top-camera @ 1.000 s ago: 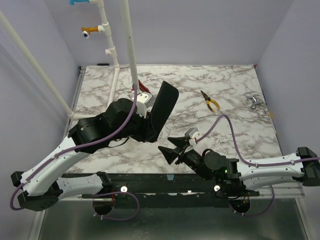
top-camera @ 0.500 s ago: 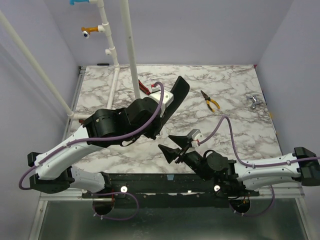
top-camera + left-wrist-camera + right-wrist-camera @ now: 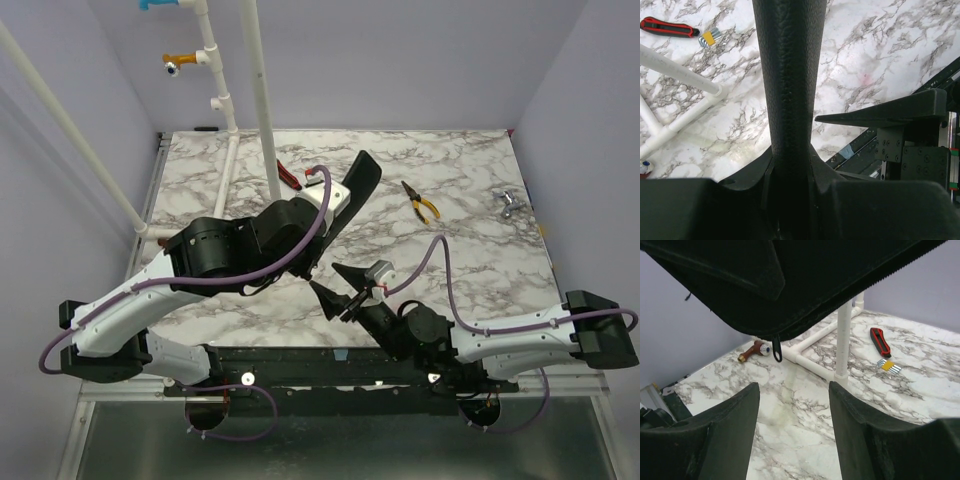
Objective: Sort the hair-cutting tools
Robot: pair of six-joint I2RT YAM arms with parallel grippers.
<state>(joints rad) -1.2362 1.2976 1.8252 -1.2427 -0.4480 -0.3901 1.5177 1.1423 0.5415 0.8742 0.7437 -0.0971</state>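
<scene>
The left claw (image 3: 790, 165) is closed on the lower end of a black zipped pouch (image 3: 790, 75) and holds it raised above the table (image 3: 460, 160), at centre frame in the top view. The right claw (image 3: 792, 435) is spread wide and holds nothing. It sits beside and a little below the near end of the pouch, whose zip pull hangs just above the gap between the fingers. Task status, as a judgement: sorting is at an early stage, with the pouch presented for loading or opening. Whether it already contains any tool cannot be told. A small silver item (image 3: 509, 204) at the right edge of the top view is probably a metal tap, but it is too small to confirm and lies well apart from both claws. The comb is not visible in any view. Surrounding items are the yellow-handled pliers (image 3: 421, 202), right of centre between the claws and the silver item, and a red-and-black knife (image 3: 667, 27) with a set of hex keys (image 3: 709, 39) just beside it at upper left. The upright of a white pipe frame (image 3: 262, 100) stands close to the raised pouch, and the pouch itself is close to the right claw, so both restrict movement.
</scene>
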